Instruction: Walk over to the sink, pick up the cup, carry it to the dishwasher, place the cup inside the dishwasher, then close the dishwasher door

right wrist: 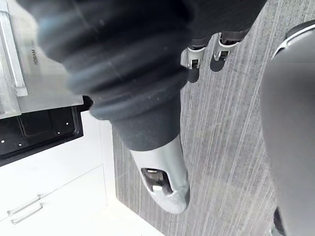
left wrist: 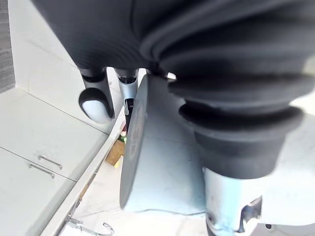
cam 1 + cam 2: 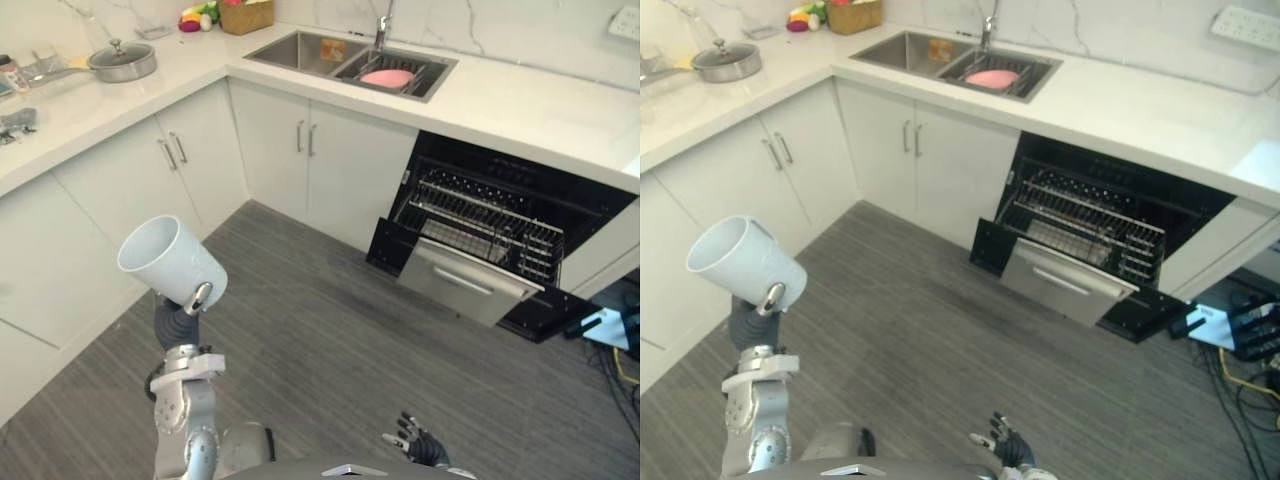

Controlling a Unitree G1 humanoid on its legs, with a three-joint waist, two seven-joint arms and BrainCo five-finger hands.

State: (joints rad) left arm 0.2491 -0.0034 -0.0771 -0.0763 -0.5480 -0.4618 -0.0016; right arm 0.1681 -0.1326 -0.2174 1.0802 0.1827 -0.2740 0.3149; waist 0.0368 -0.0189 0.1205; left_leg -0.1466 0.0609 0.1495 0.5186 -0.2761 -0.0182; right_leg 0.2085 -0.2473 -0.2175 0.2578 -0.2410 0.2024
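Grey plank floor [image 3: 330, 330], white tabletop [image 3: 520, 100] with sink [image 3: 300, 50], dishwasher [image 3: 460, 282] open, rack [image 3: 490, 225] out. Left hand [image 3: 178, 322] raised well apart from it, clamped on tilted light blue cup [image 3: 170, 260]; right hand [image 3: 415, 440] low, fingers loose.

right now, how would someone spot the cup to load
Start at the white cabinets on the left, over the grey floor. In front of them the left hand grips a plain light blue cup, tilted. Unlike the pan and the pink dish, it is held aloft.
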